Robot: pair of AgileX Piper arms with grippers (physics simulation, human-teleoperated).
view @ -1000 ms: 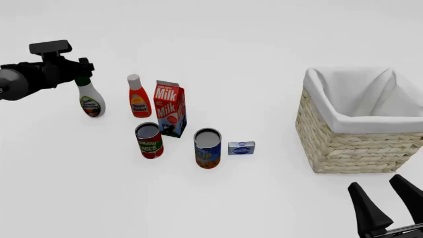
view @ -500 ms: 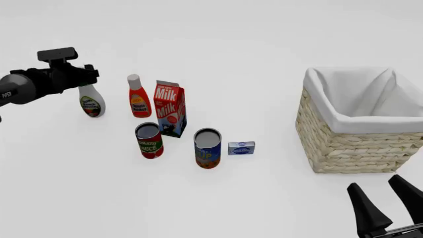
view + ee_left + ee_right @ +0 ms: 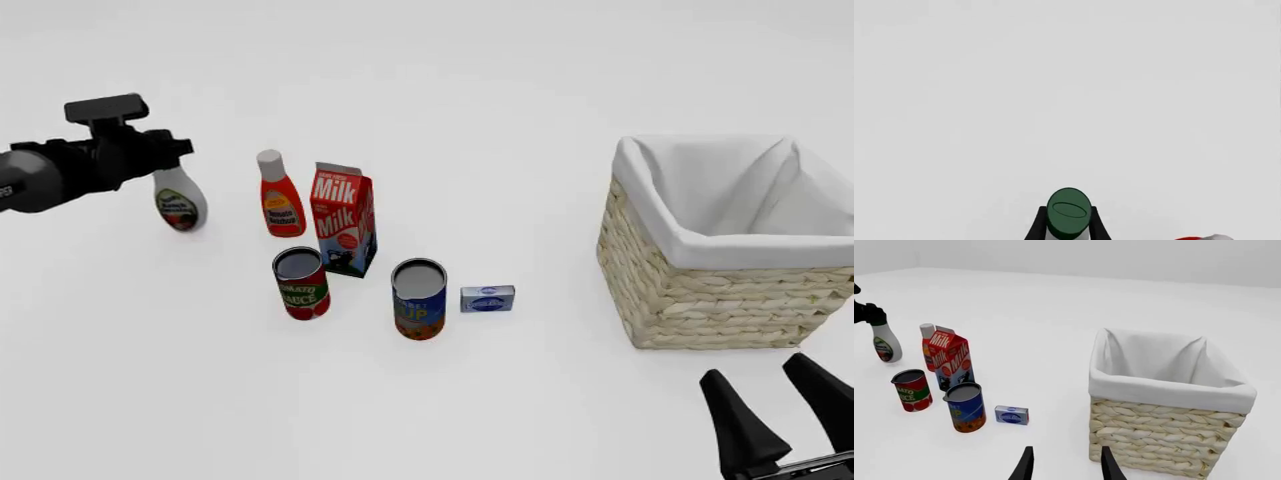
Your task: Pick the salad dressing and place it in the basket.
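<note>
A red bottle stood beside a milk carton. Two cans and a small box sat nearer.

Wicker basket at 3 o'clock, milk carton, two cans, small box at 9, white bottle at 10, open fingertips at 6.

Front view high above the surface, left wrist close over the salad dressing, right wrist low, sharing the basket
</note>
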